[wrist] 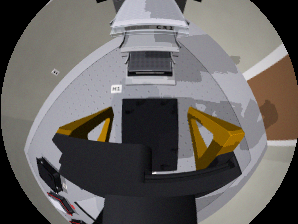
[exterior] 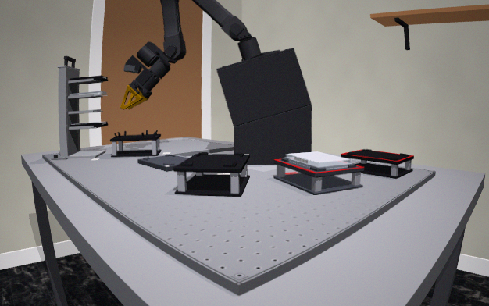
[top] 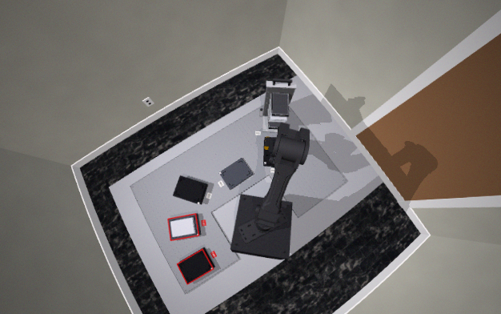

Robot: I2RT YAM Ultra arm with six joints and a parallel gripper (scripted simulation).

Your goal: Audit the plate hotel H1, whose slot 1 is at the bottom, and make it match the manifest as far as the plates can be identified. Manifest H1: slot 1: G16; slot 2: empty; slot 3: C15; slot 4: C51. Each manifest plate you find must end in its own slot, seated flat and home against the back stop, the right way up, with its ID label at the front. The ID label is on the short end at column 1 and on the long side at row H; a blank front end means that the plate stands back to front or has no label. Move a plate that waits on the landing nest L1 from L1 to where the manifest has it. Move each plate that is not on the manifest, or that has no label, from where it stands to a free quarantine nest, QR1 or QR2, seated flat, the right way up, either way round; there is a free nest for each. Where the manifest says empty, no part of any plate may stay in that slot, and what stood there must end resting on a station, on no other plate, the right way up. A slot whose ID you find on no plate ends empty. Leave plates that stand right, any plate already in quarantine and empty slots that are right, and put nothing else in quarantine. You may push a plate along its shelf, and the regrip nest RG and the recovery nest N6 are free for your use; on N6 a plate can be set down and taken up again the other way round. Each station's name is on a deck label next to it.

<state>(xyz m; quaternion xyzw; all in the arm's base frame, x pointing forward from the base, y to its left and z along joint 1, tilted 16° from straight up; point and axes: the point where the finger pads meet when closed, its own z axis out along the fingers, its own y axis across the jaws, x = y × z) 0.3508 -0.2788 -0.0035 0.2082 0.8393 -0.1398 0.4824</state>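
Observation:
The plate hotel H1 stands at the far left of the deck. A dark plate lies on its top shelf, a light one on the shelf below, and a dark one on the bottom shelf. The second shelf from the bottom shows only a thin edge. The ID label H1 can be read. My gripper is open and empty. It hangs in front of the hotel at about the height of the middle shelves, above the black landing nest, where I see no plate.
A flat grey pad and a black raised nest stand mid-deck. One red-rimmed nest holds a white plate. The other red-rimmed nest has a black top. The arm's base stands near the deck's edge.

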